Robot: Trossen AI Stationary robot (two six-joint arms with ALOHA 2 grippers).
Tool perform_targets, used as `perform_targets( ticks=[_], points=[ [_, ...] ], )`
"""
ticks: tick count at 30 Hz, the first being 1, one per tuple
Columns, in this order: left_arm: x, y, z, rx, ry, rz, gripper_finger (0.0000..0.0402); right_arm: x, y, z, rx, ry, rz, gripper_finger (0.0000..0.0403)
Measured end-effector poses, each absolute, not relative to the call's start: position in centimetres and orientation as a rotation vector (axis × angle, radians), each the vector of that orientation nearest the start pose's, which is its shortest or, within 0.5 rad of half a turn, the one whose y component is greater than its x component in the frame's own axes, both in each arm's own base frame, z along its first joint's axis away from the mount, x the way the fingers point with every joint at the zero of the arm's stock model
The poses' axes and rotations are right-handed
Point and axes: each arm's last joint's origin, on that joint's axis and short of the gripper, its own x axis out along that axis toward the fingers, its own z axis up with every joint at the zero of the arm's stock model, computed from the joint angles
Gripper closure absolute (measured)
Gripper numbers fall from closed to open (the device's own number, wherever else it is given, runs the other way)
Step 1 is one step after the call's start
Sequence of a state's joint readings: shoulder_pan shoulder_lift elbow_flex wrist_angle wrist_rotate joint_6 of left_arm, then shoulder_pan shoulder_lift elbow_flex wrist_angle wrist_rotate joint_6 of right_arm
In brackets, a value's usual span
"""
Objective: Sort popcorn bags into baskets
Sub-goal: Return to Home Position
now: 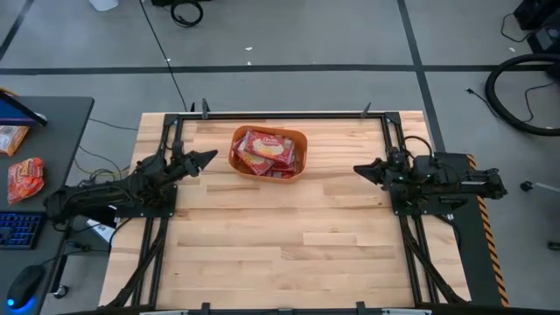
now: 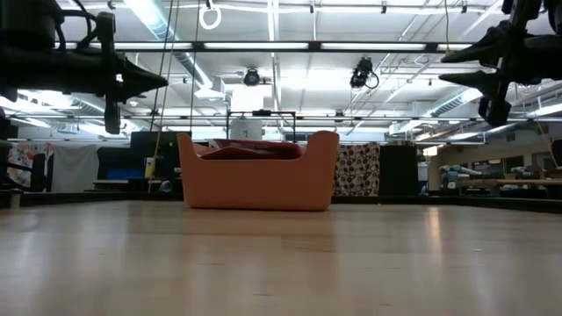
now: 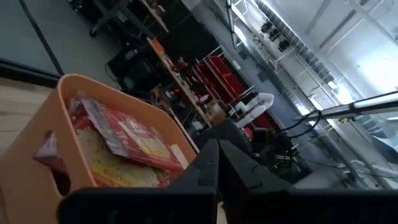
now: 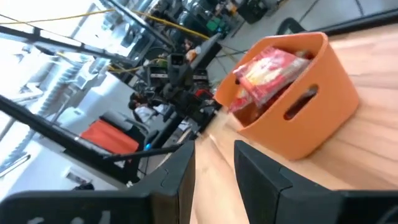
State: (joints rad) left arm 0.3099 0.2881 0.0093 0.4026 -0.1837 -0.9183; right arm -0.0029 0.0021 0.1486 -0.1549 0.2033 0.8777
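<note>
An orange basket (image 1: 269,153) stands on the wooden table near its far edge, midway between the arms. Several red popcorn bags (image 1: 266,149) lie piled inside it, also seen in the left wrist view (image 3: 124,140) and the right wrist view (image 4: 268,70). My left gripper (image 1: 210,157) hangs above the table to the left of the basket, pointing at it, shut with nothing between its fingers (image 3: 214,163). My right gripper (image 1: 359,170) hangs above the table to the right of the basket, pointing at it, open and empty (image 4: 214,158).
A grey side table to the left bears an orange-red crinkled packet (image 1: 24,178), another packet (image 1: 10,138) and a keyboard (image 1: 17,229). Black frame rails (image 1: 289,115) border the wooden table. Bare wood (image 1: 280,245) fills the near half.
</note>
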Motion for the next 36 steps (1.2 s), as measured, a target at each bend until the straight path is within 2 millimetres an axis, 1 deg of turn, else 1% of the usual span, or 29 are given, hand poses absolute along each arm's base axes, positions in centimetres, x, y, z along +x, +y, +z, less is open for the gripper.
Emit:
perform_targets(
  ticks=[5, 8, 11, 13, 18, 19, 20, 21, 23, 25, 27, 29, 31, 36],
  points=[
    [10.6, 4.1, 18.2, -0.87, -0.37, 0.44, 0.0395, 8.6, -0.6, 19.9, 0.827, -0.086, -0.187, 0.0286],
    [10.6, 4.0, 18.2, -0.844, -0.379, 0.476, 0.0395, 8.8, -0.6, 19.1, 0.833, -0.065, -0.206, 0.0286],
    [10.7, 3.7, 18.1, -0.796, -0.361, 0.483, 0.0395, 9.1, -0.7, 18.0, 0.878, -0.055, -0.242, 0.0288],
    [10.8, 3.5, 18.0, -0.777, -0.329, 0.477, 0.0395, 9.2, -0.7, 17.2, 0.928, -0.049, -0.272, 0.0288],
    [11.0, 3.1, 16.9, -0.774, -0.199, 0.475, 0.0392, 9.4, -1.0, 17.1, 0.912, -0.067, -0.35, 0.0288],
    [11.0, 3.0, 16.6, -0.733, -0.156, 0.476, 0.039, 9.4, -1.0, 17.0, 0.877, -0.061, -0.365, 0.0289],
    [11.0, 3.0, 16.3, -0.653, -0.103, 0.487, 0.0388, 9.4, -1.0, 17.0, 0.815, -0.048, -0.377, 0.0288],
    [11.0, 3.0, 15.9, -0.552, -0.038, 0.501, 0.0386, 9.5, -1.0, 17.0, 0.731, -0.029, -0.38, 0.0288],
    [10.8, 2.9, 15.0, -0.324, 0.112, 0.513, 0.0384, 9.5, -1.0, 16.9, 0.504, 0.028, -0.356, 0.0288],
    [10.8, 2.9, 14.9, -0.153, 0.17, 0.495, 0.0383, 9.6, -0.9, 16.8, 0.308, 0.074, -0.32, 0.0288],
    [10.9, 2.9, 14.9, -0.03, 0.202, 0.485, 0.0383, 9.6, -0.8, 16.8, 0.168, 0.097, -0.293, 0.0288],
    [10.9, 2.9, 14.9, 0.042, 0.218, 0.477, 0.0383, 9.6, -0.8, 16.8, 0.078, 0.11, -0.278, 0.0288],
    [10.9, 3.0, 15.0, 0.075, 0.216, 0.474, 0.0382, 9.6, -0.8, 16.9, 0.032, 0.112, -0.273, 0.0288],
    [10.9, 3.0, 15.0, 0.068, 0.211, 0.475, 0.0382, 9.6, -0.8, 16.9, 0.042, 0.106, -0.273, 0.0289]
  ],
)
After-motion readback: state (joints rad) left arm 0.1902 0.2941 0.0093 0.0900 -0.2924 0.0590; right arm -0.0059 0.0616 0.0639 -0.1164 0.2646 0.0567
